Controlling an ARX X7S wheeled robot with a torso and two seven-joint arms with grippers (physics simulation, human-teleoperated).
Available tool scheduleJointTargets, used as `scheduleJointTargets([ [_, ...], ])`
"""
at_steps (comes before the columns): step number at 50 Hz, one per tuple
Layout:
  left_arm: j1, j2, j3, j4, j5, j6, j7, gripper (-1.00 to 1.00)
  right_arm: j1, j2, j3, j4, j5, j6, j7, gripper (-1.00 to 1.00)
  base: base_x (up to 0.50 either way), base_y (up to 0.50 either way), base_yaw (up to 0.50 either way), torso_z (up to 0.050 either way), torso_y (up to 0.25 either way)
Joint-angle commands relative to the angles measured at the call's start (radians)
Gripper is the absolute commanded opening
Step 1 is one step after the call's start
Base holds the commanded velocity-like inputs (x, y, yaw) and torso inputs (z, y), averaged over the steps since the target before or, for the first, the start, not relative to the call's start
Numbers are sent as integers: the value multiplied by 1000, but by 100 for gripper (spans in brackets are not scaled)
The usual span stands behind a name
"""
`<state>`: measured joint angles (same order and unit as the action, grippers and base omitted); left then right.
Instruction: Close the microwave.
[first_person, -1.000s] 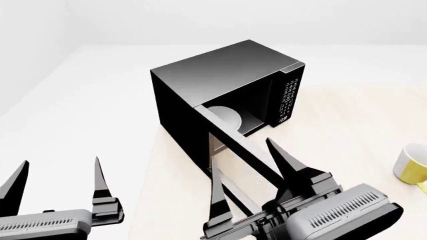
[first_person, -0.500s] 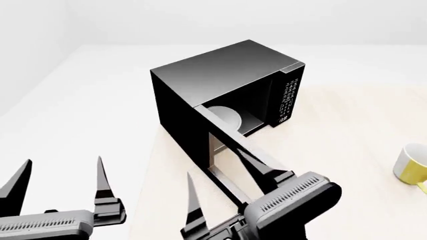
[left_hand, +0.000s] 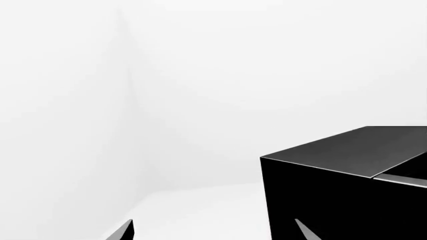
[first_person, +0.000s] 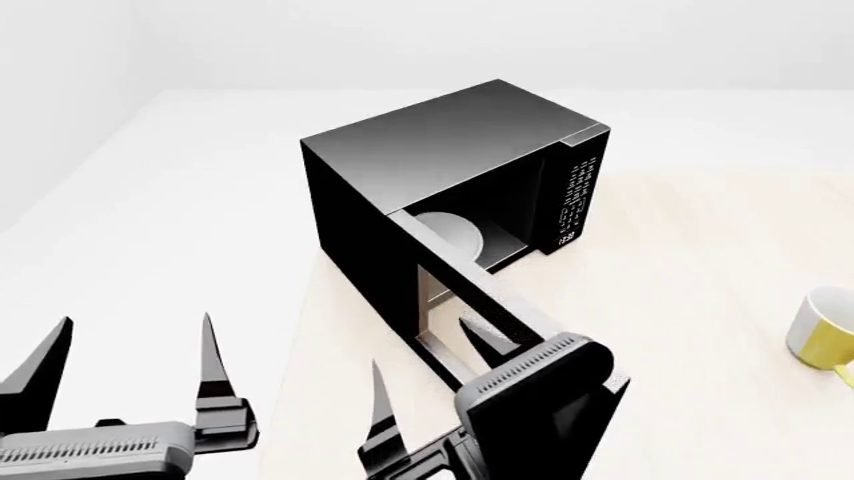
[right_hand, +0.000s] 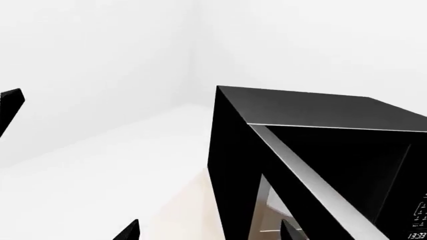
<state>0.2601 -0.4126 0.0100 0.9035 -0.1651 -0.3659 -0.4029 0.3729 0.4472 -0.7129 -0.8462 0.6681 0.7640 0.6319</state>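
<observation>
Showing only in head view: yellow mug (first_person: 825, 332).

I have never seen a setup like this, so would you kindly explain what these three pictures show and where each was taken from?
These are simulator renders of a two-armed robot. The head view looks down from its head: the left gripper and right gripper are the pointed black prongs at the bottom, both open and holding nothing. On the pale table stands a black microwave with its door swung open, a white plate inside, and a yellow mug off to the side. The other two pictures come from cameras near each gripper, both facing the microwave.
</observation>
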Motion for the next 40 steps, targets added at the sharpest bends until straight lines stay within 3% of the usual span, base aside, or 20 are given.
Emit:
scheduleJointTargets([
  [1, -3, -5, 8, 7, -1, -7, -2, 100, -4, -7, -6, 66, 13, -12, -21, 100, 0, 0, 0, 0, 0],
  [40, -15, -16, 26, -6, -7, 0, -6, 100, -9, -30, -26, 283, -24, -80, -82, 100, 0, 0, 0, 0, 0],
])
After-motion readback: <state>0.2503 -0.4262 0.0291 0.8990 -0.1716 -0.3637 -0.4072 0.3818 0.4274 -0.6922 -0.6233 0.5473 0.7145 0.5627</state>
